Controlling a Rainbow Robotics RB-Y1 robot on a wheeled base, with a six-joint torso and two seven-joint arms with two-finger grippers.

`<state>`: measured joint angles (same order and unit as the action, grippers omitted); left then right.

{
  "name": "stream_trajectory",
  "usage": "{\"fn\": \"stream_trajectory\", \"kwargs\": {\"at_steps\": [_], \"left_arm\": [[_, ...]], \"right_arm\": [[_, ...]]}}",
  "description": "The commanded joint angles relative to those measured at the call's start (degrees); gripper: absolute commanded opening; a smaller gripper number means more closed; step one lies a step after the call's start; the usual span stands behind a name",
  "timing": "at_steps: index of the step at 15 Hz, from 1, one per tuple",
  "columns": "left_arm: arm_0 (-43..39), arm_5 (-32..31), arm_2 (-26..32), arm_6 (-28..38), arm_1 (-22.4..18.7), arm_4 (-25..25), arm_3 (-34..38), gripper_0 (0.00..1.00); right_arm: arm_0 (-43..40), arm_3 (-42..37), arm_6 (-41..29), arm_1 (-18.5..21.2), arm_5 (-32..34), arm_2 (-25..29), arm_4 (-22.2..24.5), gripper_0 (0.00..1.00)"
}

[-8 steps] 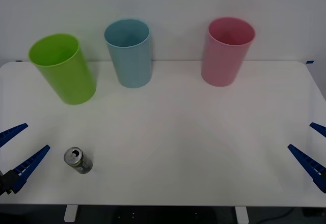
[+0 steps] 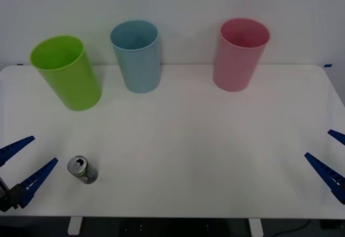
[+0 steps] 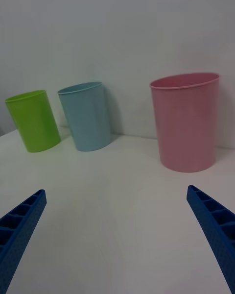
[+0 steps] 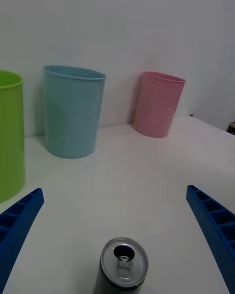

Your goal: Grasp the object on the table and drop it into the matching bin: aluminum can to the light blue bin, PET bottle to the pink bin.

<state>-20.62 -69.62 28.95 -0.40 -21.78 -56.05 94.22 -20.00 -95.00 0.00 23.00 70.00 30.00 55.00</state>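
Observation:
A small dark green-grey aluminum can (image 2: 82, 169) with a silver top stands upright near the front left of the white table (image 2: 183, 140); in the left wrist view the can (image 4: 123, 267) sits between the two blue fingers. My left gripper (image 2: 22, 158) is open, just left of the can and not touching it. My right gripper (image 2: 330, 153) hangs open at the table's right edge, holding nothing. At the back stand the light blue bin (image 2: 136, 55) and the pink bin (image 2: 240, 54), also seen as the light blue bin (image 4: 72, 111) and pink bin (image 3: 186, 121).
A lime green bin (image 2: 67, 72) stands at the back left, beside the light blue one. A wide stretch of bare tabletop lies between the can and the bins.
My left gripper has shifted slightly right and down, toward the can. The can, the bins and the right gripper have not moved.

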Motion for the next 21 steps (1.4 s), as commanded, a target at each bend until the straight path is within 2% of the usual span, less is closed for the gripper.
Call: {"fn": "stream_trajectory", "kwargs": {"at_steps": [1, 6, 10, 13, 16, 21], "left_arm": [[-1.44, -0.25, 0.06, -0.92, -0.28, 1.64, -0.01, 1.00], [-6.45, -0.69, 0.85, -3.38, -3.36, 3.31, -0.01, 1.00], [-9.52, -0.69, 1.73, -7.86, -3.62, 3.14, -0.09, 1.00], [-11.19, -0.86, 2.08, -12.52, -3.62, 0.68, -0.09, 1.00], [-12.34, -0.78, 2.26, -13.66, -3.62, -2.75, -0.18, 1.00], [-11.37, -0.07, 0.32, -13.75, -3.53, -2.75, -3.43, 1.00]], "right_arm": [[0.00, 0.00, 0.00, 0.00, 0.00, 0.00, 0.00, 1.00], [0.00, 0.00, 0.00, 0.00, 0.00, 0.00, 0.00, 1.00], [0.00, 0.00, 0.00, 0.00, 0.00, 0.00, 0.00, 1.00], [0.00, 0.00, 0.00, 0.00, 0.00, 0.00, 0.00, 1.00], [0.00, 0.00, 0.00, 0.00, 0.00, 0.00, 0.00, 1.00], [0.00, 0.00, 0.00, 0.00, 0.00, 0.00, 0.00, 1.00]]}}
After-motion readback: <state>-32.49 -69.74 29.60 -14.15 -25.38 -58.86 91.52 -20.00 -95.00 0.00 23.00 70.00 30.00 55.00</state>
